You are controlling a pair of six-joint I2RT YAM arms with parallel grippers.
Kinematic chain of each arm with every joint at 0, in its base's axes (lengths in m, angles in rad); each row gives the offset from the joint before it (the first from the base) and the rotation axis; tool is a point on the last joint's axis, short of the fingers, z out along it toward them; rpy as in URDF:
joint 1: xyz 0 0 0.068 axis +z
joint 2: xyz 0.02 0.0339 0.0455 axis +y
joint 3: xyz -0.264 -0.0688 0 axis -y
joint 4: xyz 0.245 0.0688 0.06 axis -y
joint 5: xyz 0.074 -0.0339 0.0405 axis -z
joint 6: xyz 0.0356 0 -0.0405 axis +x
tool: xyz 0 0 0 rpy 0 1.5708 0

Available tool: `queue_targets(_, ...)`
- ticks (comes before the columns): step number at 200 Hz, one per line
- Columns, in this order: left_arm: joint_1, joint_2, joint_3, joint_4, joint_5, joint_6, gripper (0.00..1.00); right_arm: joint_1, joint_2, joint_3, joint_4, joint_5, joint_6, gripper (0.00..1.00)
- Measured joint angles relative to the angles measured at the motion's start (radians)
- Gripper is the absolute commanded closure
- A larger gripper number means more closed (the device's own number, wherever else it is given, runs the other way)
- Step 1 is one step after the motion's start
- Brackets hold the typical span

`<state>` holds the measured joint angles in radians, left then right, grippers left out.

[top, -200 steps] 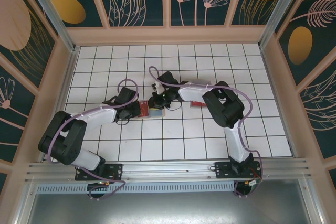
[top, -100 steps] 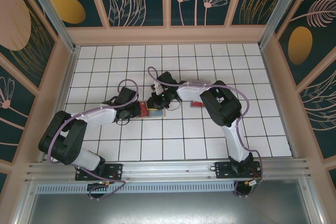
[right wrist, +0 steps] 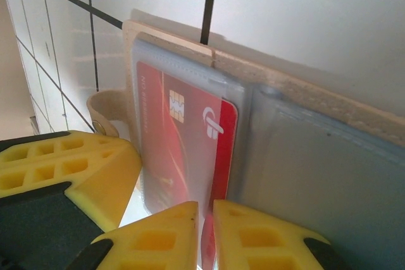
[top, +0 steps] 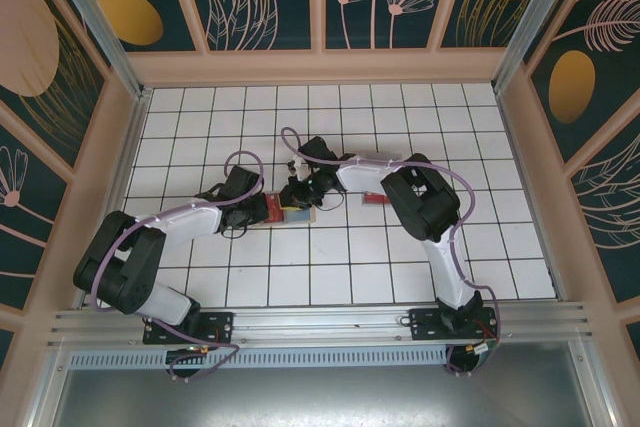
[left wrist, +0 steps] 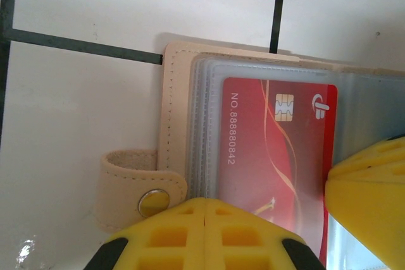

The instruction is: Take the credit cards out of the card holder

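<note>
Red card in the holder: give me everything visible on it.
The red card is glossy plastic with a gold chip, white logo, gold lines and a printed number. It lies flat in a clear sleeve of the open tan card holder. The shut left fingers cover one end; the right fingers appear to pinch its long edge by the fold.

The left arm (top: 175, 219) stretches low and inward from its base, and the right arm (top: 425, 202) folds at the elbow to reach back toward it. The left gripper (left wrist: 205, 202) has its jaws pressed flat together. The right gripper (right wrist: 205, 210) sits just beside it, jaws a thin slit apart; whether they pinch, I can't tell.
</note>
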<state>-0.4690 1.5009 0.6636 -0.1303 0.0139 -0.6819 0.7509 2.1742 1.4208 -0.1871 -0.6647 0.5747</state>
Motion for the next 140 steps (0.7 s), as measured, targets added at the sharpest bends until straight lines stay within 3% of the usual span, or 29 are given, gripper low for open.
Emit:
queue_targets(84,0.0,0.003,0.0,0.003,0.0,0.0,0.96,0.002,-0.001,0.021,-0.05,0.035,-0.027,0.85)
queue_targets(140,0.0,0.003,0.0,0.005,0.002,0.0,0.96,0.001,-0.007,0.032,-0.066,0.035,-0.037,0.79)
